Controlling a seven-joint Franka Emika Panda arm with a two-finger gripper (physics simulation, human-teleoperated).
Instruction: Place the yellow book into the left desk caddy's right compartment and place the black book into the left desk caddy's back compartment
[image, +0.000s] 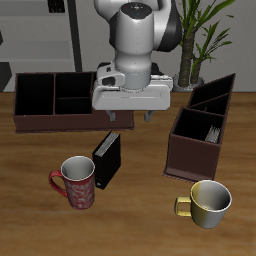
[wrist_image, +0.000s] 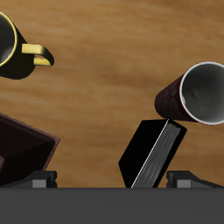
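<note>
step: black book pickup | end effector hangs just above the black book, fingers spread, holding nothing | book stands upright beside the red mug, edge up so I can pinch it | left desk caddy sits past the book, its back compartment unfilled

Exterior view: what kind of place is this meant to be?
Probably a simulated home or office desk. A wooden table carries two desk caddies, the left desk caddy and a long one, plus two mugs and a black book; a potted plant stands behind.
</note>
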